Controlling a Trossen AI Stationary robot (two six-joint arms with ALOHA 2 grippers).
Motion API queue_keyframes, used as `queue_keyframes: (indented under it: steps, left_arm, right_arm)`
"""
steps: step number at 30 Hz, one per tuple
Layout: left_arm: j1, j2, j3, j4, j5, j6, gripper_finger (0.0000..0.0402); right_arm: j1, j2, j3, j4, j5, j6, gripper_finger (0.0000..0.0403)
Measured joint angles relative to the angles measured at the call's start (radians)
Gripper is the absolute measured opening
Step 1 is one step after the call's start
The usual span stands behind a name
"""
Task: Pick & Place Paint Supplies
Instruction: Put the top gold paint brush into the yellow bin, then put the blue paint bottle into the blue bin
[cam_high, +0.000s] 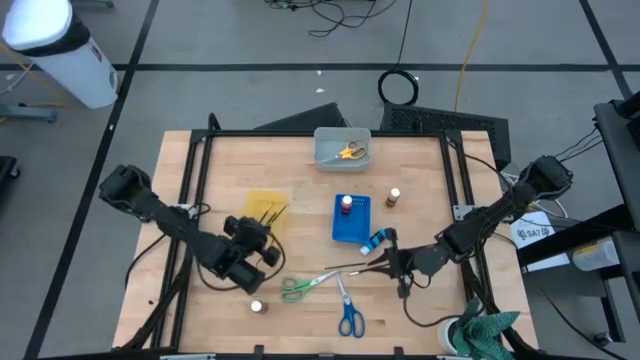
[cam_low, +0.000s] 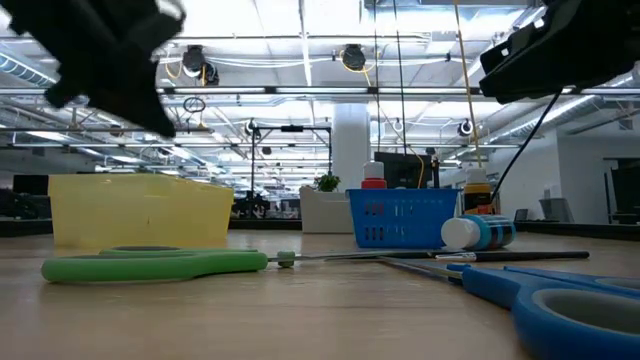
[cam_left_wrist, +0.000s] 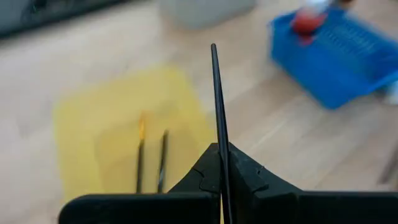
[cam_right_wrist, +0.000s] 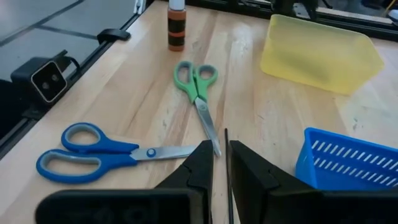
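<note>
My left gripper (cam_high: 262, 250) hovers just near of the yellow tray (cam_high: 268, 207), shut on a thin dark brush (cam_left_wrist: 217, 106). Two more brushes (cam_left_wrist: 151, 158) lie in that tray. My right gripper (cam_right_wrist: 222, 163) is well above the table and open by a narrow gap, its fingers pointing towards the end of another brush (cam_high: 352, 268) that lies flat on the wood. A white-topped blue bottle (cam_high: 378, 240) lies on its side beside the blue tray (cam_high: 358, 232), which holds a white-topped red bottle (cam_high: 347, 203). Green scissors (cam_high: 303, 286) and blue scissors (cam_high: 348, 312) lie flat. My left gripper pinches the thin brush between its two fingers, low on the shaft (cam_left_wrist: 222, 158). The brush runs forward along the fingers, its free tip (cam_left_wrist: 213, 48) lifted clear over the yellow tray's edge.
A grey bin (cam_high: 325, 157) at the far edge holds yellow scissors (cam_high: 350, 152). A white-topped brown bottle (cam_high: 394, 197) stands right of the blue tray, and a white-topped one (cam_high: 257, 307) stands near the table's near edge. Black rails frame the table sides. A green cloth (cam_high: 485, 330) lies at the near right corner.
</note>
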Motion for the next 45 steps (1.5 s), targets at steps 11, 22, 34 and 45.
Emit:
queue_keyframes:
  steps: [11,22,34,45]
  left_arm:
    - [0.111,-0.002,-0.125,0.075,0.181,-0.136,0.0064]
    - [0.130,-0.002,-0.125,0.159,0.214,0.013,0.0181]
    - [0.130,-0.002,-0.125,0.341,0.228,0.223,0.0224]
    - [0.151,-0.006,-0.125,0.420,0.283,0.351,0.0221]
  right_arm:
    - [0.000,0.000,0.000,0.024,0.000,-0.010,0.0043]
    - [0.000,0.000,0.000,0.071,-0.002,0.029,0.0044]
    - [-0.149,-0.038,-0.001,-0.302,0.031,0.118,0.0176]
    - [-0.230,-0.036,-0.001,-0.497,-0.020,-0.059,0.0218]
